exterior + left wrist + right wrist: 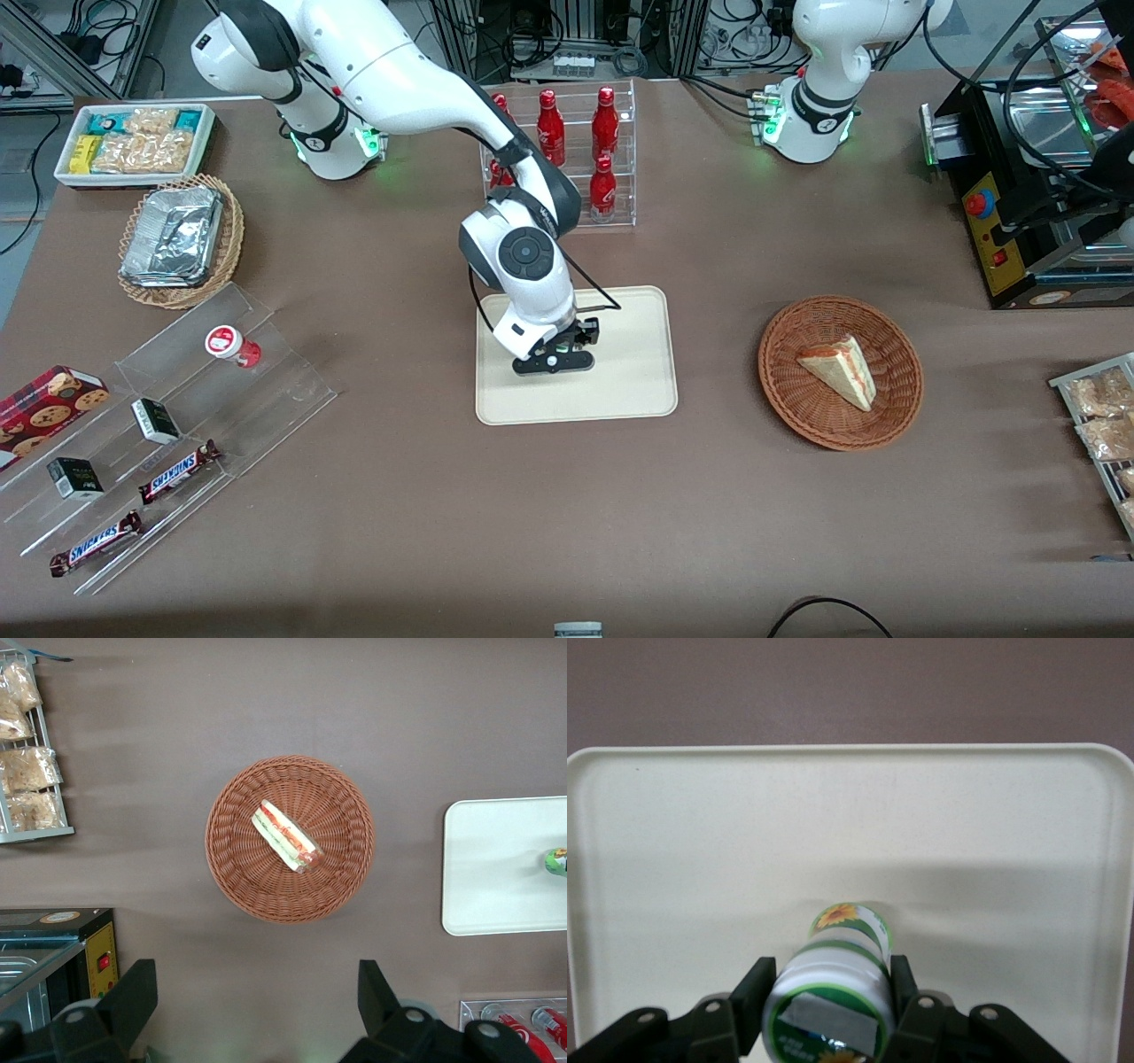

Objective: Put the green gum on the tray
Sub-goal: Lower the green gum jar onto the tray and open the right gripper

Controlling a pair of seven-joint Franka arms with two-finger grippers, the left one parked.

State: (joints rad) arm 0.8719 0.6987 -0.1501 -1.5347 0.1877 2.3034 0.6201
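Note:
The green gum [842, 943] has a white-and-green lid and a green and yellow flower label. It stands between the fingers of my right gripper [832, 977], which is shut on it just below the lid. Its base is down at the cream tray [833, 815]; I cannot tell whether it touches. In the front view the gripper [554, 354] is low over the tray [629, 354], toward the working arm's end of it, and hides the gum. The left wrist view shows a bit of the gum [556, 861] over the tray [496, 868].
A red-lidded gum bottle [232, 346] stands on clear acrylic steps with Snickers bars [177, 470]. A rack of red cola bottles [576, 151] is farther from the camera than the tray. A wicker basket with a sandwich [840, 372] lies toward the parked arm's end.

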